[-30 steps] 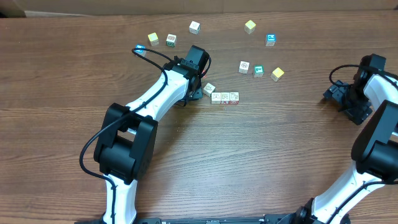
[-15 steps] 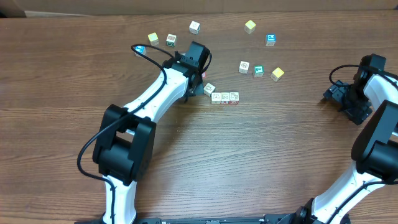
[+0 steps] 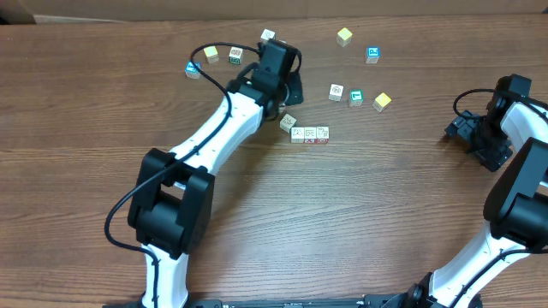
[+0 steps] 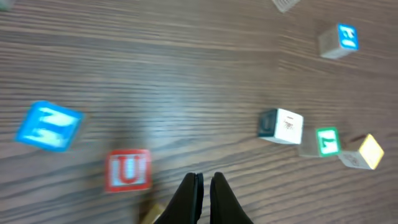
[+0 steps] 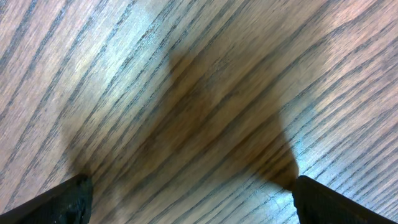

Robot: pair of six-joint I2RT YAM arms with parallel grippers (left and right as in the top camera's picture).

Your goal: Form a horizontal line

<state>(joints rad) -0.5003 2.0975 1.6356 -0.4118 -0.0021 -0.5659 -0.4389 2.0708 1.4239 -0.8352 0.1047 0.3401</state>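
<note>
The horizontal line [image 3: 310, 134] is three whitish cubes touching in a row at mid-table. A fourth whitish cube [image 3: 288, 122] sits skewed at the row's upper left end. My left gripper [image 3: 293, 88] hovers behind the row, apart from it. In the left wrist view the left gripper [image 4: 204, 180] is shut with nothing between its fingers. A red "U" cube [image 4: 127, 170] lies just left of the tips, over bare wood. My right gripper [image 3: 467, 130] rests at the far right. Its fingertips [image 5: 78, 193] stand wide open over empty wood.
Loose cubes lie behind the row: white [image 3: 336, 91], green-marked [image 3: 355, 97], yellow [image 3: 382, 101], blue [image 3: 372, 55], yellow [image 3: 344, 36]. More sit at back left: white [image 3: 268, 35], green [image 3: 235, 55], yellow [image 3: 211, 54], blue [image 3: 193, 68].
My left gripper has shut empty and moved away from the row's left end, toward the back of the table. The cubes and the right arm stayed put.
</note>
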